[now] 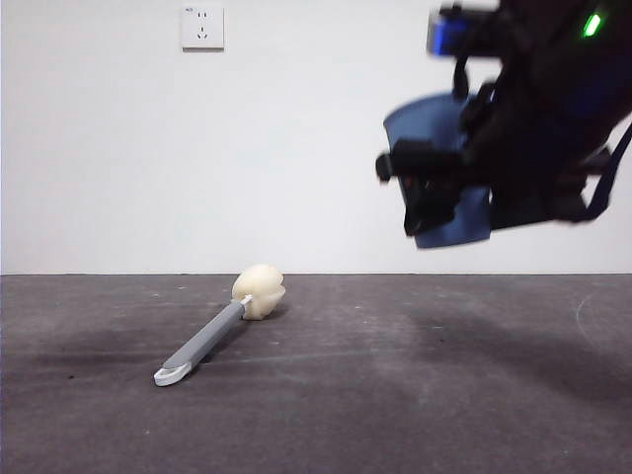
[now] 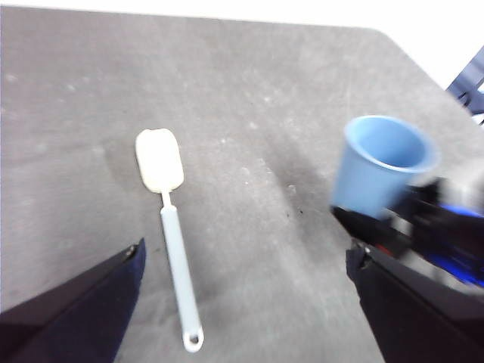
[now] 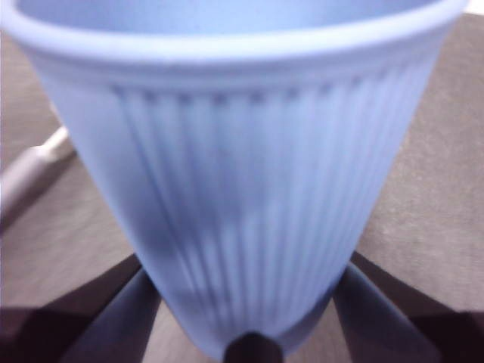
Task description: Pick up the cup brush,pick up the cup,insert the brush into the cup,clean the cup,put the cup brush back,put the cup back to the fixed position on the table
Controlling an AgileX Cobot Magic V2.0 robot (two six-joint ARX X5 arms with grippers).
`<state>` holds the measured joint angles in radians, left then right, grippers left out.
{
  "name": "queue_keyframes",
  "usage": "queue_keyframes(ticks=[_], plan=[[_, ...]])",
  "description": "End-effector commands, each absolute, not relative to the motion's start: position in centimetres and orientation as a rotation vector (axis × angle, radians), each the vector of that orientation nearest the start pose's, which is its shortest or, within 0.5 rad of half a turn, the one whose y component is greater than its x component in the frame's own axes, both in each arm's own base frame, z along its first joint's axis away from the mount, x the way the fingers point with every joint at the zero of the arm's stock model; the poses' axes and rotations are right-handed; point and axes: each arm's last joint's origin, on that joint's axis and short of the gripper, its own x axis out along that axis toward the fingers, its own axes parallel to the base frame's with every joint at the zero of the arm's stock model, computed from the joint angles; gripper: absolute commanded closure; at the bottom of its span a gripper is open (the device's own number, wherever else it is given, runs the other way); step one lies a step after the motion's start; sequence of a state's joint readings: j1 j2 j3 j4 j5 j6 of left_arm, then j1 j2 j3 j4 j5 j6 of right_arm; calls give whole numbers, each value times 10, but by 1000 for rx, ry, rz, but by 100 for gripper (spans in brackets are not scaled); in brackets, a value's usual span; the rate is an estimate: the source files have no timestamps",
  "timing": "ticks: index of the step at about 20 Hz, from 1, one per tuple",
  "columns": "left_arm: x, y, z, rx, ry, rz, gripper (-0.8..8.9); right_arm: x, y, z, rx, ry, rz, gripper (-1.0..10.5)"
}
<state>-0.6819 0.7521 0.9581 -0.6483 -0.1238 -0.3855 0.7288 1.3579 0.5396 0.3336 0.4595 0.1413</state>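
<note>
Front view: cup [image 1: 444, 148] held in the air at upper right by right end effector [image 1: 434, 188], tilted, well above the counter [image 1: 395, 395]. Cup brush [image 1: 222, 331] lies flat at centre-left, sponge head toward the wall, bare counter all around it.

Left wrist view: left end effector [image 2: 242, 302] jaws wide apart above the brush, touching nothing; counter edge beyond.

Right wrist view: jaws clamped on the cup's ribbed lower wall.
</note>
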Motion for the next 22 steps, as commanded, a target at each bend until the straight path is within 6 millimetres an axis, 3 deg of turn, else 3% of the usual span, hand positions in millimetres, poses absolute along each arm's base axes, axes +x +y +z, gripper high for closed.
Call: queue_keyframes(ticks=[1,4,10,18,22], plan=[[96,-74,352,-180,499,-468,369,212,163,162,-125,433,244,963],[83,-63,353,-180,499,-467,369,227,160,141,-114,454,234,963],[81,-62,351,-173,516,-463,369,247,153,117,-60,464,295,963],[81,-62,351,-173,513,-461,369,254,145,96,-74,524,316,962],[81,-62,351,-173,512,-460,369,250,143,89,-108,602,311,673]])
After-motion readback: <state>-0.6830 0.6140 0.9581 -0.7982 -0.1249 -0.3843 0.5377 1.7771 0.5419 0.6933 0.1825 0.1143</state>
